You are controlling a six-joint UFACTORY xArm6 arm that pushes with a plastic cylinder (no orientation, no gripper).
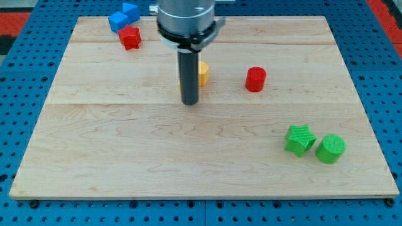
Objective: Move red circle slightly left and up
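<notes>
Pale wooden board (125,150) on blue pegboard (19,94); on it: red circle (255,80), yellow block (202,73), red star (130,37), blue blocks (124,16), green star (299,139), green circle (330,149).

And here we are in a robotics lab, a bench-top test rig by every sign. A pale wooden board (188,150) of glued planks lies flat across the middle of the frame, sitting on a blue perforated base plate (25,125) with rows of regular mounting holes showing at the left, right and bottom edges. At the top centre a grey and black machine arm (186,19) comes down into the frame. Scattered about the board are small plastic blocks in plain colours, like the green star (299,139) at the lower right. In the upper corners there is a red patterned surface (16,19) beyond the plate.
</notes>
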